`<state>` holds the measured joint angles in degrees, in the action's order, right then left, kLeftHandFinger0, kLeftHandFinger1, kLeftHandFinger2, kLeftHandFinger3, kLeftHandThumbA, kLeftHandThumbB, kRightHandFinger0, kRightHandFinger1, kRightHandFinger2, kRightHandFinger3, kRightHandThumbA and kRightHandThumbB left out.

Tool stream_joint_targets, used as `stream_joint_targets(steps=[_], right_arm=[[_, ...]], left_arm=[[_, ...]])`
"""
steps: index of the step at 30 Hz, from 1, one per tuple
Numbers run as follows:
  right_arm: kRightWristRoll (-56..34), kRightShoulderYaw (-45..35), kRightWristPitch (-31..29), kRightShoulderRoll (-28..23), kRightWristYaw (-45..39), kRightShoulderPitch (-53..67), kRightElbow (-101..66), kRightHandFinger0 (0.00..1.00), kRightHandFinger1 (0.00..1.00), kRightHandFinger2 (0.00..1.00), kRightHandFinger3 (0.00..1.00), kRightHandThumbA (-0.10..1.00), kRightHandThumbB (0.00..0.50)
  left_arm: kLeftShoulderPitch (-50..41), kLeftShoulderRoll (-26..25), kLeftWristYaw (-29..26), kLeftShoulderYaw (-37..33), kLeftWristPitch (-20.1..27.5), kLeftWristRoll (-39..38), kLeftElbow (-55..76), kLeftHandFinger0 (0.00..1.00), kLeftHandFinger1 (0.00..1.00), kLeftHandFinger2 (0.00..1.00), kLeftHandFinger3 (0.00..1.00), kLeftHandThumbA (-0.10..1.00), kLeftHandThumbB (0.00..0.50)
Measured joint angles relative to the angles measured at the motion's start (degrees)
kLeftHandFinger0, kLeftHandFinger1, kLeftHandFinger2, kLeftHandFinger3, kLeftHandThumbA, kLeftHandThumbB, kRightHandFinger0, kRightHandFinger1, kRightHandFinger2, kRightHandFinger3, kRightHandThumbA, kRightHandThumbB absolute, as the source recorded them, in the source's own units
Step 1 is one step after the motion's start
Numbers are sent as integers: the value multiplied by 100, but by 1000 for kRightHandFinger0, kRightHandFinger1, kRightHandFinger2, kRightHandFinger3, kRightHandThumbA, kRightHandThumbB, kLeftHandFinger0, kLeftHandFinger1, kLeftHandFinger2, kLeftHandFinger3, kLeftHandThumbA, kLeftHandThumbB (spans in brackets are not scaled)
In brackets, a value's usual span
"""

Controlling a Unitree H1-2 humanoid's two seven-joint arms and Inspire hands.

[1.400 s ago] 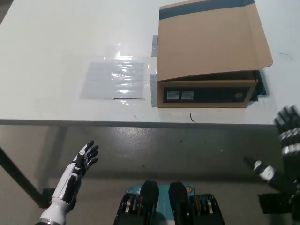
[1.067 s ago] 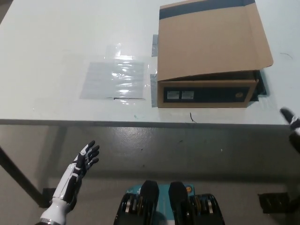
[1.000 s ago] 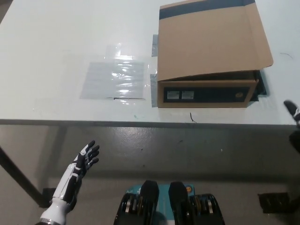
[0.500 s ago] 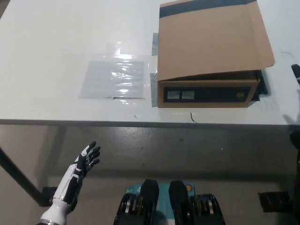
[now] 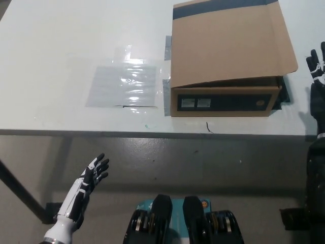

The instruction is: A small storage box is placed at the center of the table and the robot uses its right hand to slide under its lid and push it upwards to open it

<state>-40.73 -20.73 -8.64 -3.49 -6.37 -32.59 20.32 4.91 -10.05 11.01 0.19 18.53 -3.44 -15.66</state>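
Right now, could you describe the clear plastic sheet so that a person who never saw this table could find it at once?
Start at the white table and find the brown cardboard box at its right. Directly to the left of that box, the clear plastic sheet lies flat near the table's front edge. It alone is see-through and shiny, with glare on it.

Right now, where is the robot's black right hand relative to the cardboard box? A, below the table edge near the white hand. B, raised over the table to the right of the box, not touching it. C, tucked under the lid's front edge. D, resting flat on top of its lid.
B: the right hand is at the picture's right edge over the table, with a gap between it and the box.
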Motion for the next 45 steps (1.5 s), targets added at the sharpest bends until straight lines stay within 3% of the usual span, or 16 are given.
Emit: stream_joint_targets(steps=[10,26,33,45], right_arm=[[-349,-129,274,140,-86,-49,255,1000,1000,1000,1000,1000,275],[-536,-208,323,163,-214,-69,568,1000,1000,1000,1000,1000,291],[-527,-87,389,392,-207,-62,96,1000,1000,1000,1000,1000,303],[-512,91,635,704,-87,-2,-459,1000,1000,1000,1000,1000,274]], left_arm=[[0,0,0,-1,-1,6,2,1000,1000,1000,1000,1000,500],[1,-1,1,-3,-1,15,5,1000,1000,1000,1000,1000,500],[1,-6,6,-6,-1,12,16,1000,1000,1000,1000,1000,500],[3,-15,4,-6,-5,15,39,1000,1000,1000,1000,1000,500]])
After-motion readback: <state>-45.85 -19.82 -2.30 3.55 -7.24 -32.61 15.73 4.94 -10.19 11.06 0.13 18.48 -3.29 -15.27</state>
